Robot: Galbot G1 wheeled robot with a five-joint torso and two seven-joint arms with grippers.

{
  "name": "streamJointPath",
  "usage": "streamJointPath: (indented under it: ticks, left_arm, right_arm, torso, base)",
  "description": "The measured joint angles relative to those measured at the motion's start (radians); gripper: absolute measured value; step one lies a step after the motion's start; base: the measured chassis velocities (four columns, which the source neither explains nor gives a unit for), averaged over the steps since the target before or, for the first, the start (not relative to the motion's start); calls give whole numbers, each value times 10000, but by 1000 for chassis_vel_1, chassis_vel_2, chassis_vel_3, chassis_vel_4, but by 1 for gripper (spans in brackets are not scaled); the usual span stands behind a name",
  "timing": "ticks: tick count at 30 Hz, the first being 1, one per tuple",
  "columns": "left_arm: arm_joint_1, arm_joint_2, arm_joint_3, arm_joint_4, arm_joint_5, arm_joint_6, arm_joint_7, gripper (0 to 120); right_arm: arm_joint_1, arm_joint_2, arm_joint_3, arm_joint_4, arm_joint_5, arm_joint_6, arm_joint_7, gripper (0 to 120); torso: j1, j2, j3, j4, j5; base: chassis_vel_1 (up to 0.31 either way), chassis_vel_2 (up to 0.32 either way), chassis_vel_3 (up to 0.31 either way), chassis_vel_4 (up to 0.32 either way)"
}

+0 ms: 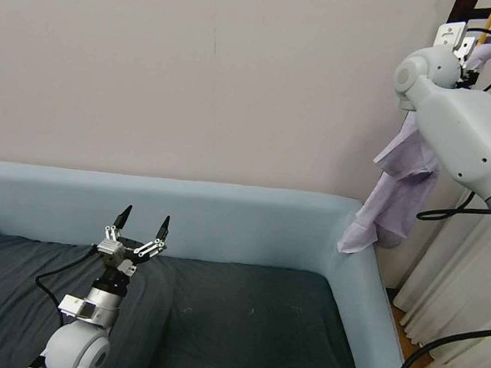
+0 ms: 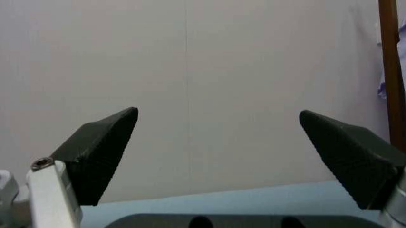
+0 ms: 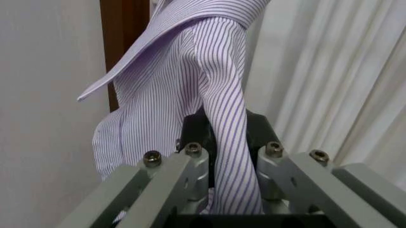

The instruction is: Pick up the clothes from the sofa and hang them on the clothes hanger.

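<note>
A lilac striped shirt point(image 1: 399, 189) hangs down at the far right, past the sofa's end. Its upper part runs up to my right gripper point(image 1: 468, 60), raised high beside the dark wooden hanger pole point(image 1: 463, 9). In the right wrist view the shirt point(image 3: 190, 71) drapes close against the pole point(image 3: 123, 28), and my right gripper point(image 3: 221, 128) is shut on a fold of the fabric. My left gripper point(image 1: 146, 218) stands open and empty low on the left, over the sofa seat; in its own view the left gripper point(image 2: 219, 123) faces the wall.
The sofa has a light blue back point(image 1: 185, 214) and a dark grey seat cushion point(image 1: 246, 317). White curtains point(image 1: 465, 272) hang at the right, behind the shirt. A plain wall point(image 1: 194, 72) stands behind the sofa.
</note>
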Motion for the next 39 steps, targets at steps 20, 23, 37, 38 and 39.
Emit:
streamJointPath:
  ticks: [20, 23, 37, 38, 39]
  left_arm:
    - [1014, -360, -582, -386, 200, -184, -14, 100]
    - [1161, -464, -683, -548, 188, -188, -95, 100]
    - [3815, -3651, -1020, -2929, 921, 822, -716, 100]
    - [3815, -3651, -1020, -2929, 921, 822, -716, 100]
    - [4098, -3888, -1047, -2942, 1267, 853, -722, 100]
  right_arm:
    - [-2929, -2422, 1290, 6548, -1551, 1652, -316, 74]
    - [-3832, -2935, 1874, 7504, -1792, 2643, -1231, 79]
    - [-13564, -1809, 5266, 11067, -7481, 7318, -6070, 100]
    - [-13564, -1809, 5266, 11067, -7481, 7318, -6070, 100]
    - [-14276, -1387, 5316, 10979, -8104, 7497, -6284, 100]
  torso:
    - [0, 1, -2, 0, -1]
    - [0, 2, -3, -2, -3]
    - [-2, 1, -2, 5, 3]
    - [-2, 1, -2, 5, 3]
    - [-3, 1, -2, 2, 3]
  base:
    - [0, 0, 0, 0]
    - [0, 0, 0, 0]
    - [0, 0, 0, 0]
    - [0, 0, 0, 0]
    - [0, 0, 0, 0]
